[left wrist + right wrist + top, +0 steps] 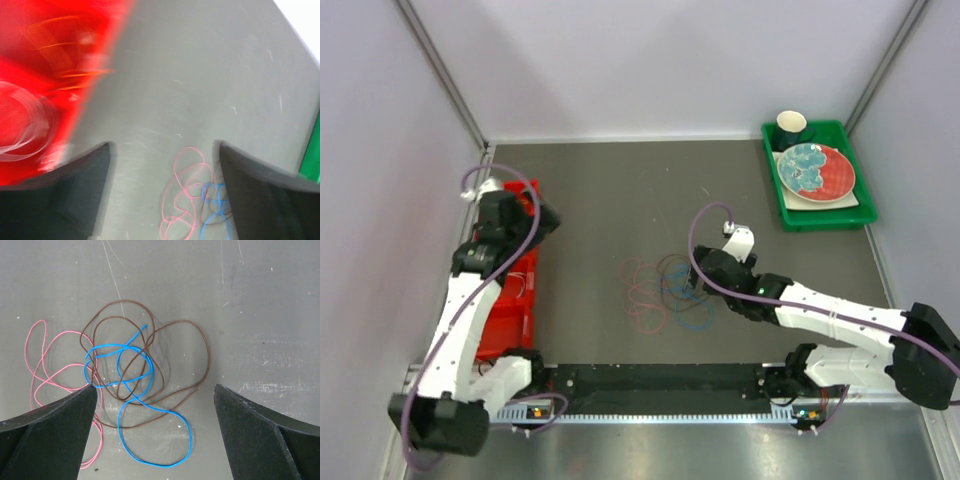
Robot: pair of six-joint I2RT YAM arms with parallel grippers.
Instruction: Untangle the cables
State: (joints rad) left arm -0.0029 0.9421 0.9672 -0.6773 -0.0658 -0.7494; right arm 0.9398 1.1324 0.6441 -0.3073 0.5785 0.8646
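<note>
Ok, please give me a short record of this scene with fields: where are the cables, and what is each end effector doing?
loose pile: brown cable and blue cable crossing each other, pink cable at their side
in red bin: white cable, orange cable
left end effector: open, empty, by the red bin's edge
right end effector: open, empty, above the loose pile
other: green tray far right, holding a plate and a cup
</note>
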